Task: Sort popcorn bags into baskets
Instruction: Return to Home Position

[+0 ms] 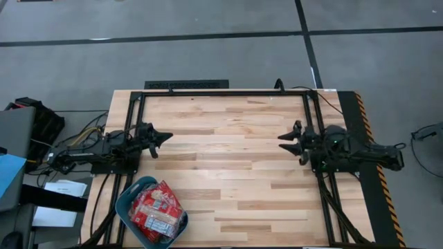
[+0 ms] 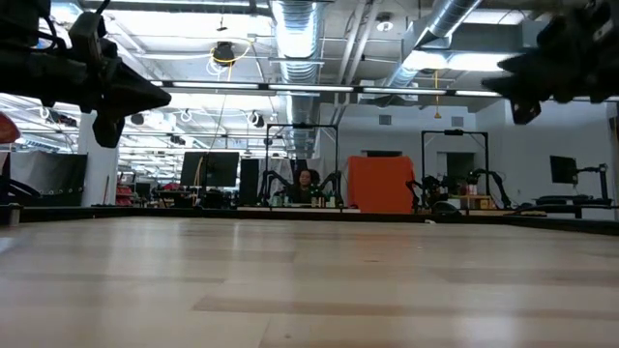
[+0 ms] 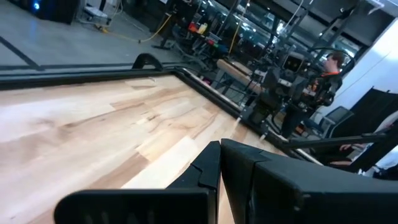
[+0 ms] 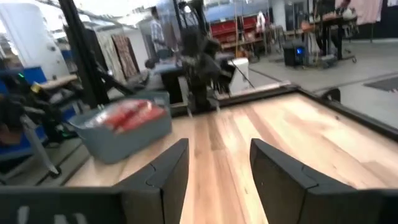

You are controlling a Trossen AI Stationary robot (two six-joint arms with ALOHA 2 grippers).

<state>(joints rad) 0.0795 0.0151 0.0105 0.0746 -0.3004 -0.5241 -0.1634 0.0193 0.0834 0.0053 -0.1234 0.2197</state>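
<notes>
The red popcorn bags [image 1: 158,207] lie heaped in the teal-blue bin [image 1: 127,200] at the worktop's [image 1: 228,173] lower-left corner in the high view. They look light, flat and slick, probably best pinched across a free edge rather than the face. They overlap too much to count and hide the bin's floor. The left gripper [image 1: 165,137] hovers pinched together near the left edge, the right gripper [image 1: 284,140] spread near the right, both empty.

Wood table [image 2: 309,280] in foreground; dark arms [image 2: 87,68] in both upper corners; orange panel [image 2: 385,184], seated person [image 2: 308,182] far behind.
</notes>
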